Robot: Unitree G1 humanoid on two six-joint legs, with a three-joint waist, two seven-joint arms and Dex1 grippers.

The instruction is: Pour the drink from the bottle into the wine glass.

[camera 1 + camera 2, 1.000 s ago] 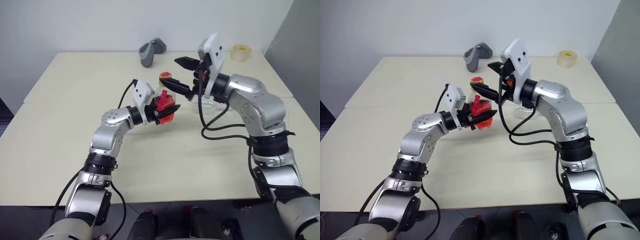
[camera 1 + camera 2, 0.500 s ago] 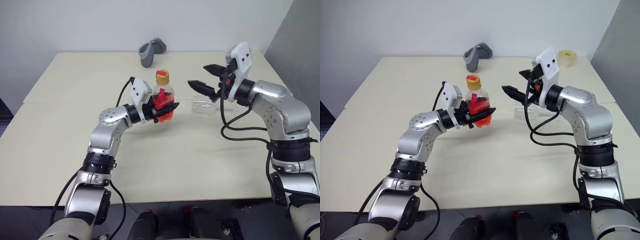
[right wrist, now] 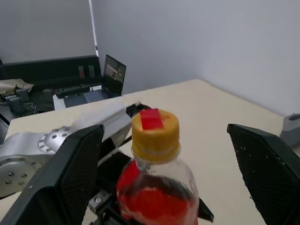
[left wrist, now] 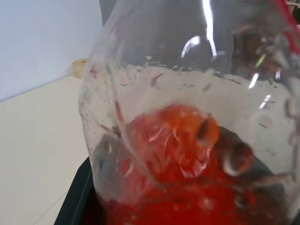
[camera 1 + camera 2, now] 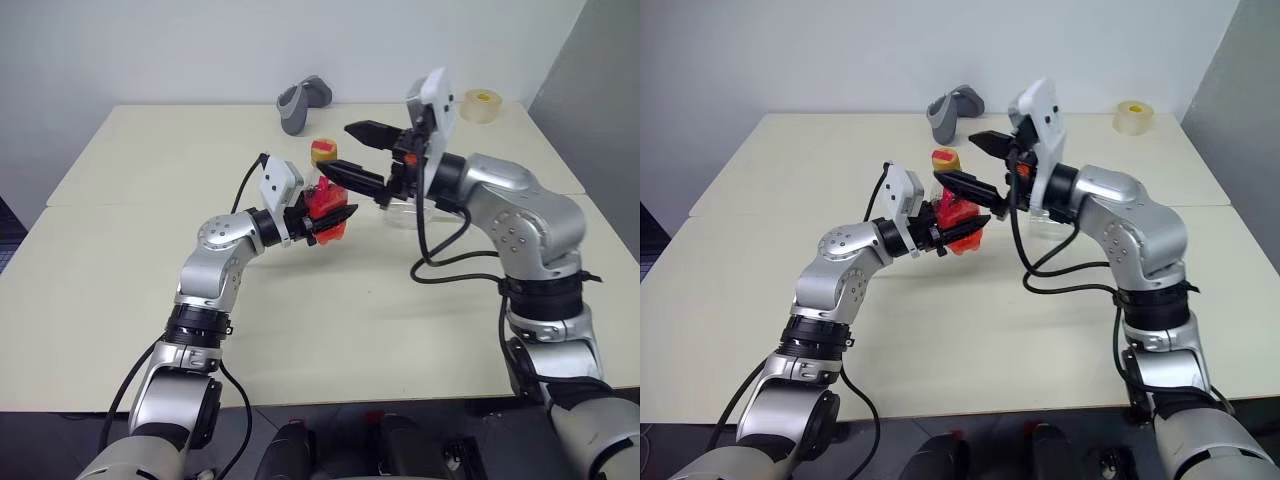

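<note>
Right now, from the head views, the left hand [image 5: 335,216] is clamped on the bottle [image 5: 325,195], holding it upright above the cream table [image 5: 130,250], roughly mid-table. The drink [image 5: 326,208] glows red-orange in the bottle's lower half, and the yellow cap [image 5: 324,151] is on (a red patch sits on top of it). The right hand [image 5: 352,155] hangs at cap height with its two black fingers spread wide, one on either side of the cap and touching neither. Behind that hand, a bit of clear glass shows on the table, which I take to be the wine glass [image 5: 408,213], mostly hidden by the arm. A grey object [image 5: 301,102] lies near the table's far edge, and a roll of tape [image 5: 481,104] sits at the far right corner.

From the left wrist, the bottle's clear wall sits right against the camera, the red drink pooled low in it.

From the right wrist, the capped bottle stands between the two wide-set fingers [image 3: 70,173], with the left arm gripping it below.
</note>
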